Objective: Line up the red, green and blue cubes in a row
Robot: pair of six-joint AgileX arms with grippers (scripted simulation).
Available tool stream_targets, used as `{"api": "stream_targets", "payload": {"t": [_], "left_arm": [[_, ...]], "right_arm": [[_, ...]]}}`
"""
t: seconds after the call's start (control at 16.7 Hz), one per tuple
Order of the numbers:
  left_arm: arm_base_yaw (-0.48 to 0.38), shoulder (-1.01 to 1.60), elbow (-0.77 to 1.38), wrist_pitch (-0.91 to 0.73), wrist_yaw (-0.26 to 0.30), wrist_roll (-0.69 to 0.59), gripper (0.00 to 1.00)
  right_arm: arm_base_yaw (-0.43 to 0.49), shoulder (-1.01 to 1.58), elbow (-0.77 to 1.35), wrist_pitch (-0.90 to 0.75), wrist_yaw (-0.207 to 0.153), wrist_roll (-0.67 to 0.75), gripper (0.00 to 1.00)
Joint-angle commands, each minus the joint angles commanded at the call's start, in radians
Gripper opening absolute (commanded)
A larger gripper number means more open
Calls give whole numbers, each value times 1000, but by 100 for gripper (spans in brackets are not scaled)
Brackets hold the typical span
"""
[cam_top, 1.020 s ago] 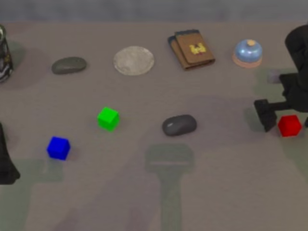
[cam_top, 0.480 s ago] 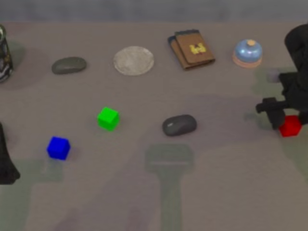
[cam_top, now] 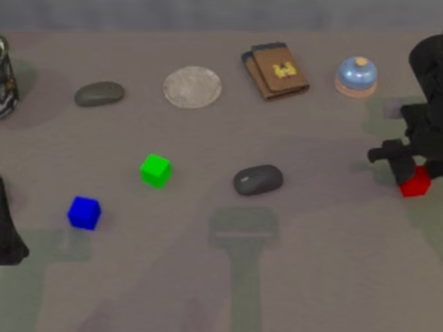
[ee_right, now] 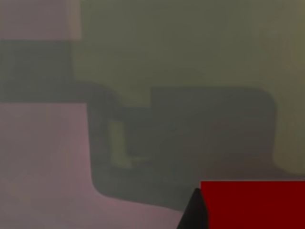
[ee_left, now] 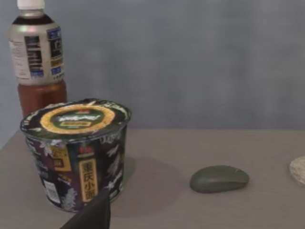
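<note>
Top cam hangs over the worktop point(cam_top: 208, 290) looking straight down, whole spread in frame. Left wrist cam sits low at 9 o'clock, facing the back wall; it shares the grey stone point(cam_top: 100, 93) point(ee_left: 219, 178) with the top view. Right wrist cam (super close) stares down at the red cube point(ee_right: 252, 204) point(cam_top: 415, 182) at 3 o'clock.

red cube point(cam_top: 415, 182) far right, green cube point(cam_top: 155, 169), blue cube point(cam_top: 84, 212) left

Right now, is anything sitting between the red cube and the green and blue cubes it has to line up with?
Yes. The dark grey mouse lies on the table between the red cube, at the right gripper, and the green cube and blue cube.
</note>
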Motion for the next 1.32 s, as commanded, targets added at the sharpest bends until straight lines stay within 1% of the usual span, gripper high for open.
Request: {"api": "stream_targets", "payload": {"t": [0.24, 0.6, 0.96, 1.02, 1.14, 1.32], "left_arm": [[0, 0, 0, 0, 0, 0, 100], [0, 0, 0, 0, 0, 0, 100], [0, 0, 0, 0, 0, 0, 100], [0, 0, 0, 0, 0, 0, 100], [0, 0, 0, 0, 0, 0, 100], [0, 0, 0, 0, 0, 0, 100]], "right_arm": [[0, -48, 29, -33, -1, 0, 0], [5, -126, 144, -235, -2, -1, 0], [3, -135, 158, -254, -2, 2, 0], [15, -128, 169, -260, -2, 13, 0], [69, -98, 218, -284, 1, 67, 0], [211, -30, 333, -343, 8, 227, 0]]}}
